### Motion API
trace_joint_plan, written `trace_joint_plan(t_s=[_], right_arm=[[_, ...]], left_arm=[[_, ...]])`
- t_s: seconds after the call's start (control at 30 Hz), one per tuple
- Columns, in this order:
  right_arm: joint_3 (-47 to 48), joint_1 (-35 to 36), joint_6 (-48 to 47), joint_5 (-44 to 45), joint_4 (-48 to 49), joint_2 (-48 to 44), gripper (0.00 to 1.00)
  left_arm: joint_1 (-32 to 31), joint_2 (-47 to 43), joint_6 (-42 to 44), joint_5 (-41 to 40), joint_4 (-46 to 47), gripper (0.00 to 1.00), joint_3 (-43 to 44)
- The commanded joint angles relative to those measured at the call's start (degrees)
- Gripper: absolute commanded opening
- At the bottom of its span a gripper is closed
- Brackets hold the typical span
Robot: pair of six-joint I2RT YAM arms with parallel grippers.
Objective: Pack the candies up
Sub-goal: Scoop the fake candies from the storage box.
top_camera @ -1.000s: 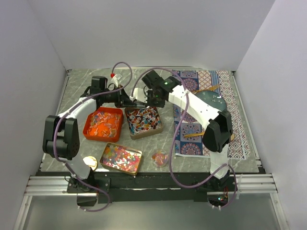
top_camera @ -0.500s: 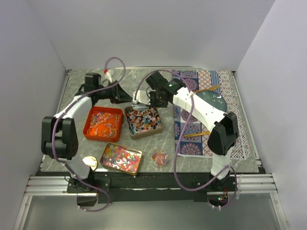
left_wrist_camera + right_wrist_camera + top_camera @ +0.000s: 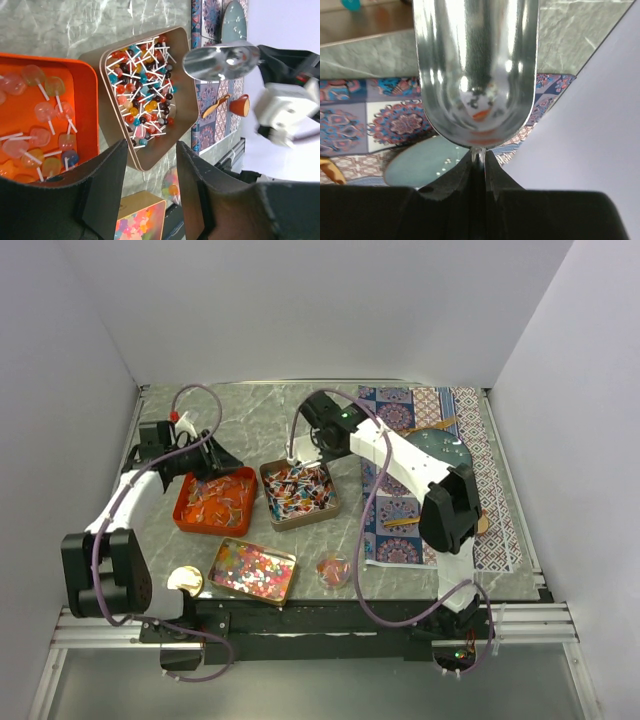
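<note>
The candies are lollipops heaped in a brown tin and in an orange tray, plus bead-like multicoloured pieces in a gold rectangular tin. My right gripper is shut on the thin handle of a silver scoop, which hangs empty above the brown tin's far edge. My left gripper is open with nothing between its fingers, over the orange tray's far edge.
A small round container of sweets and a gold lid sit near the front edge. On the patterned mat at the right lie a teal plate, a gold spoon and an orange cup.
My left gripper has opened and drawn back to the left, from beside the right gripper to over the orange tray. The right gripper still holds the scoop over the brown tin.
</note>
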Motion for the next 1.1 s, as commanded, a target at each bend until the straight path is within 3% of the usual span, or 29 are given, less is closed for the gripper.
trace_joint_plan(t_s=[0.0, 0.33, 0.57, 0.77, 1.07], right_arm=[[0.5, 1.1, -32.7, 8.7, -2.0, 0.4, 0.00], [1.6, 4.0, -39.8, 19.3, -0.6, 6.3, 0.00], [-6.0, 5.4, -46.5, 26.1, 4.0, 6.1, 0.00], [-12.4, 7.3, -51.2, 24.9, 8.4, 4.0, 0.00], [-14.1, 13.6, -45.6, 19.4, 5.7, 4.7, 0.00]], left_arm=[[2.2, -6.5, 0.7, -1.0, 3.0, 0.50, -0.3], [6.5, -12.6, -0.3, -0.2, 4.4, 0.52, -3.7], [6.4, -12.9, -1.4, 0.2, 5.8, 0.53, -3.6], [6.7, -14.1, -1.2, -0.6, 5.5, 0.54, -3.6], [6.7, -15.3, -1.0, -1.4, 4.9, 0.55, -4.1]])
